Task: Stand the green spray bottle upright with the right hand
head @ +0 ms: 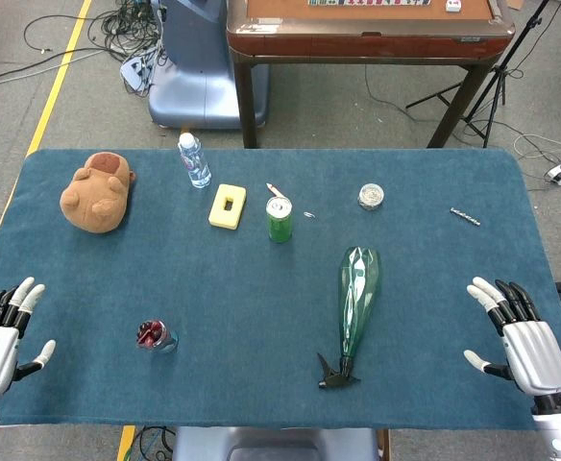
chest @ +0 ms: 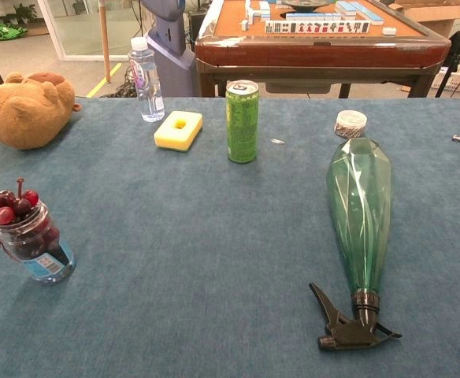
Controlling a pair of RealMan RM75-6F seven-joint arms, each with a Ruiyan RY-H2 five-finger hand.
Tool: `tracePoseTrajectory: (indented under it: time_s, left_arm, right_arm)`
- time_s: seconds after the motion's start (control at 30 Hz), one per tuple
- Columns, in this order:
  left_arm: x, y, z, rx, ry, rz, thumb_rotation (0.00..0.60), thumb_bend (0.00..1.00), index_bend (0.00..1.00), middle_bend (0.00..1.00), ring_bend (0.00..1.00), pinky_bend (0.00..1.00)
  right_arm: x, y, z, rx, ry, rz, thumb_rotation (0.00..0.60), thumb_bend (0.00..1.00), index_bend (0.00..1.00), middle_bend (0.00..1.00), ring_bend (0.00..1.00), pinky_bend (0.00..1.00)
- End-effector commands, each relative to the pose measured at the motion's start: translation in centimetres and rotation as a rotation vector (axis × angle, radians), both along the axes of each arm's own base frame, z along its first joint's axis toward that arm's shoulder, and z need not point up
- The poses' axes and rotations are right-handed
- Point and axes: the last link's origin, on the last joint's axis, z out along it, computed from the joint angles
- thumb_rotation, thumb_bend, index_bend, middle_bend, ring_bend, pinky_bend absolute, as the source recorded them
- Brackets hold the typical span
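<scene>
The green spray bottle (head: pixel 356 293) lies on its side on the blue table, its black trigger head (head: pixel 338 373) toward the near edge and its wide base pointing away. In the chest view the bottle (chest: pixel 360 209) fills the right half, with its nozzle (chest: pixel 348 327) near the bottom. My right hand (head: pixel 519 338) hovers open above the table's near right corner, well to the right of the bottle, fingers spread. At the near left corner my left hand (head: pixel 2 334) is open too. Neither hand shows in the chest view.
A green can (head: pixel 279 219) stands beyond the bottle, with a yellow sponge block (head: pixel 228 206) and a water bottle (head: pixel 194 160) to its left. A plush bear (head: pixel 97 191) sits at far left, a jar of cherries (head: pixel 155 336) at near left. A small round tin (head: pixel 371 196) is at the back.
</scene>
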Motion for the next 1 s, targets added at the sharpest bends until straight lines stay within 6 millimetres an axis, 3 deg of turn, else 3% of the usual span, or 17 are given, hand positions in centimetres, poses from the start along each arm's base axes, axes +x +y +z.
tracePoseTrajectory:
  time_s: [0.03, 0.5, 0.7, 1.0]
  left_arm:
    - [0.0, 0.0, 0.0, 0.000, 0.000, 0.001, 0.600, 0.33, 0.00, 0.00, 0.00, 0.00]
    - [0.1, -0.1, 0.0, 0.001, -0.006, -0.007, 0.600, 0.33, 0.00, 0.00, 0.00, 0.00]
    - [0.2, -0.1, -0.1, -0.001, -0.006, -0.009, 0.600, 0.33, 0.00, 0.00, 0.00, 0.00]
    - [0.1, -0.4, 0.1, 0.007, -0.006, -0.001, 0.600, 0.33, 0.00, 0.00, 0.00, 0.00]
  right_arm:
    - [0.0, 0.0, 0.0, 0.000, -0.001, -0.001, 0.600, 0.05, 0.16, 0.11, 0.00, 0.00]
    - [1.6, -1.1, -1.0, 0.072, 0.037, 0.106, 0.600, 0.05, 0.16, 0.11, 0.00, 0.00]
    - [3.3, -2.9, -2.7, 0.162, 0.066, 0.214, 0.600, 0.05, 0.16, 0.11, 0.00, 0.00]
    - [5.7, -5.9, -7.0, 0.326, 0.175, 0.378, 0.600, 0.05, 0.16, 0.11, 0.00, 0.00]
